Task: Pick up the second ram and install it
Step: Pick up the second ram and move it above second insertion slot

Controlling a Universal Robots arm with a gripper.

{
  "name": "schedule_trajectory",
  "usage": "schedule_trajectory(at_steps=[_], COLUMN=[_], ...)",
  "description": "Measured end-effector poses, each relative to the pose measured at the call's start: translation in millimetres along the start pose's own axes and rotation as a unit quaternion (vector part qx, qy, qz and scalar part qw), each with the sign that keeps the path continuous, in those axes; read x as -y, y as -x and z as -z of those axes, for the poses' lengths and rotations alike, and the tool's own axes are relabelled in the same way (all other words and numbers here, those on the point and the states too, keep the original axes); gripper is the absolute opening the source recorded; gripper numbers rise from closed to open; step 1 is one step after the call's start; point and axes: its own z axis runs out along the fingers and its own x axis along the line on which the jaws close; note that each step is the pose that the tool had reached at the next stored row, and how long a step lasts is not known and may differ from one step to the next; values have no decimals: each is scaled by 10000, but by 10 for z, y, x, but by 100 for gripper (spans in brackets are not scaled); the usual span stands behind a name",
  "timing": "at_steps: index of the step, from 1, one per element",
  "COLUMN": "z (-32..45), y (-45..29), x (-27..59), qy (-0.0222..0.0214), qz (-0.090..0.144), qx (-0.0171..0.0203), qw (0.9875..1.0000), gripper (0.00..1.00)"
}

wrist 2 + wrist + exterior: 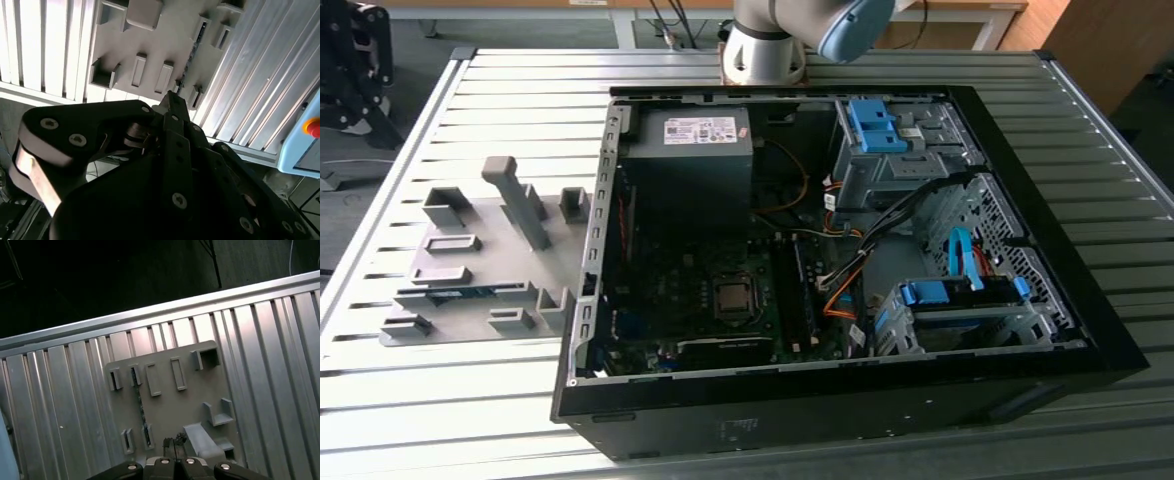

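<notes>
One blue board, the second ram (141, 410), stands on edge in one grey tray (170, 410); jaws pinched together, empty.

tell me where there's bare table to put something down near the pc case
Bare slats run between the grey tray and the table edge nearest the exterior camera, and past the tray toward the far corner. The open case is crowded with cables.

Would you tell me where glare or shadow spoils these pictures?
Second wrist view: the table slats glare to white, and the gripper is a dark, blurred mass up close. Exterior view: the inside of the computer case lies in shade. First wrist view: the grey tray is evenly lit.
</notes>
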Motion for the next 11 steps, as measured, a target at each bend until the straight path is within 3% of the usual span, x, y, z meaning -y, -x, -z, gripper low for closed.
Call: schedule_trajectory(at_steps=[3,8,9,11], z=[-30,-74,-109,-146], y=[-1,-14,-77,-124], x=[1,3,-16,-30], qy=[4,11,10,6], qz=[268,629,666,684], qx=[-6,-15,-15,-15], qw=[9996,9980,9978,9977], gripper=[11,11,11,11])
